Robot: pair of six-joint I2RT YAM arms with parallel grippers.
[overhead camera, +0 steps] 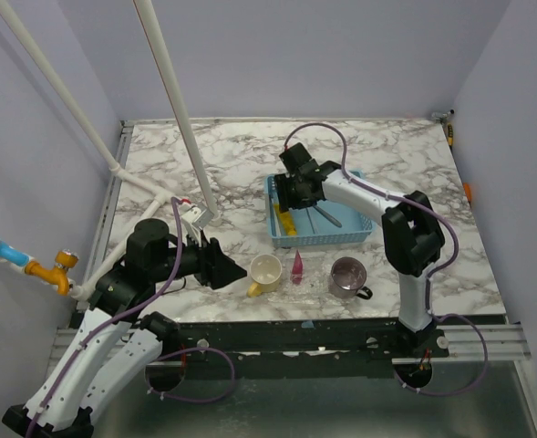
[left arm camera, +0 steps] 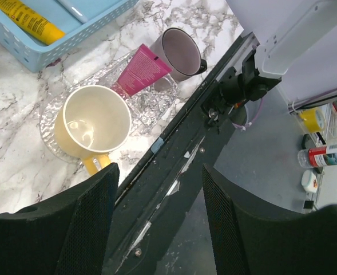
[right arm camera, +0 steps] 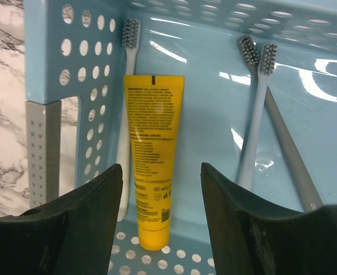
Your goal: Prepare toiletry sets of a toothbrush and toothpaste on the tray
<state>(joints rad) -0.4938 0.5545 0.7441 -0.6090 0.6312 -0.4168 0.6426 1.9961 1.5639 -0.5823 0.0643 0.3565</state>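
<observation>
Toothbrush handles (right arm camera: 251, 143) partly behind right jaws

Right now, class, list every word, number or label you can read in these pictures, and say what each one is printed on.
"60 ml": near the lower end of the yellow tube, which lies in the blue basket.
"SWITZERLAND": same tube, the line just above.
The tube's remaining small print: too small to read.
Mark on the grey toothbrush handle: too small to read.
Pink tube: nothing readable.
</observation>
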